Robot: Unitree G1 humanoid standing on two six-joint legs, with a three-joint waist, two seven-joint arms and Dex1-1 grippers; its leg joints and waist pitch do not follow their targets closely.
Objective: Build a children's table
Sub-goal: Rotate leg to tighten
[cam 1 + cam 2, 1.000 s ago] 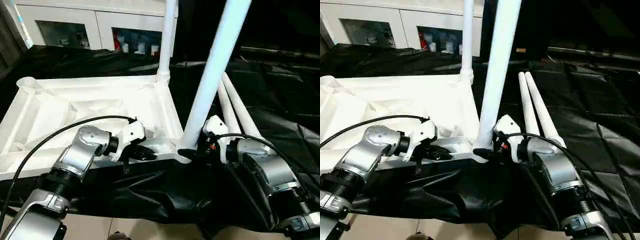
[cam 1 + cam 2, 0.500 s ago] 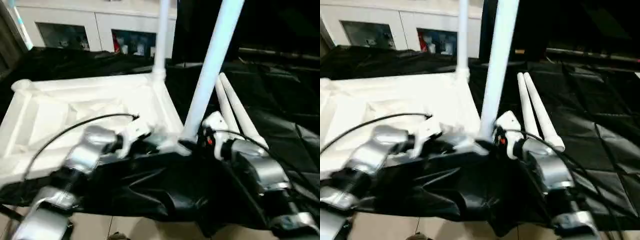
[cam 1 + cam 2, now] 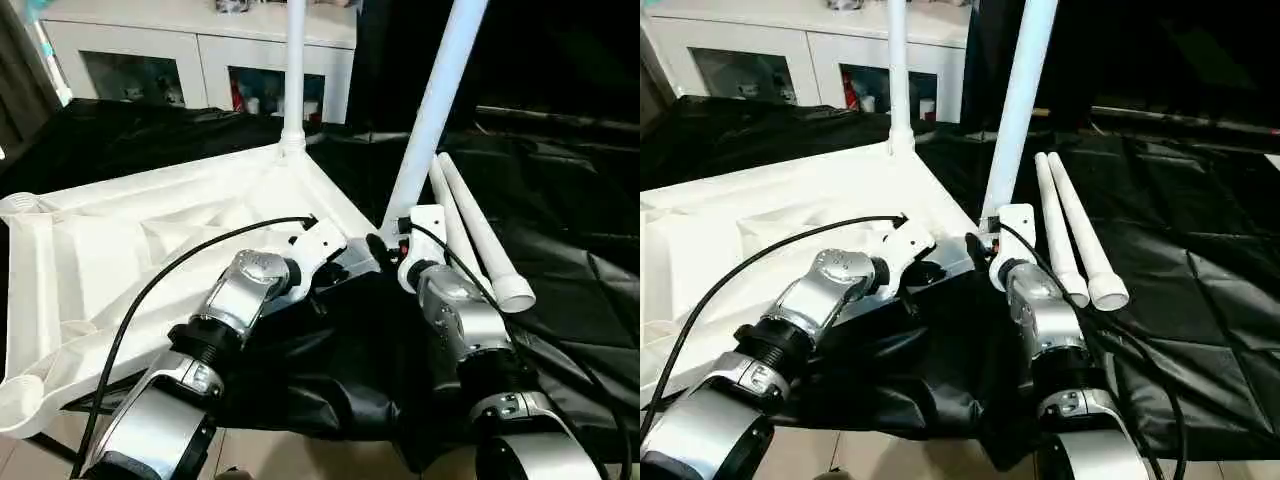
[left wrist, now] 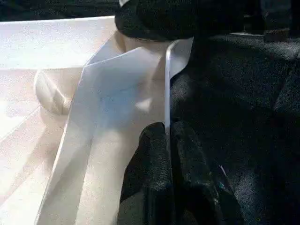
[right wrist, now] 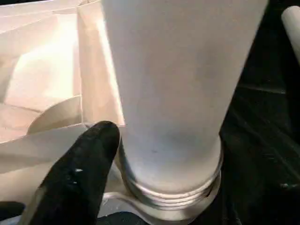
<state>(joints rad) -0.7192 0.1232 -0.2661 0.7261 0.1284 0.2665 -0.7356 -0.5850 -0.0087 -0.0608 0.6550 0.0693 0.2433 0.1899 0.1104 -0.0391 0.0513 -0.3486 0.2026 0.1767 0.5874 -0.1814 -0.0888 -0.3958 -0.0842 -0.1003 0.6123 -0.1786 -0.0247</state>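
Note:
The white table top (image 3: pixel 120 260) lies upside down on black cloth, ribs up. One leg (image 3: pixel 293 70) stands in its far corner socket. A second leg (image 3: pixel 437 105) rises, leaning slightly, from the near right corner socket (image 5: pixel 173 197). Two loose legs (image 3: pixel 478 240) lie side by side on the cloth to the right. My left gripper (image 4: pixel 168 136) is shut on the thin rim of the table top (image 4: pixel 167 84) just left of that corner. My right gripper (image 3: pixel 385 248) sits at the base of the leaning leg (image 5: pixel 173 93).
A white cabinet with glass doors (image 3: pixel 200 70) stands behind the work. Black cloth (image 3: pixel 570 300) covers the surface and hangs over its front edge. The table top's near left corner (image 3: pixel 20 405) reaches past the cloth's front edge. Bare floor (image 3: pixel 300 455) lies below.
Both arms have stretched forward and the table top has swung, its near right corner now farther from me. The view has also shifted. The left gripper has kept its hold on the rim.

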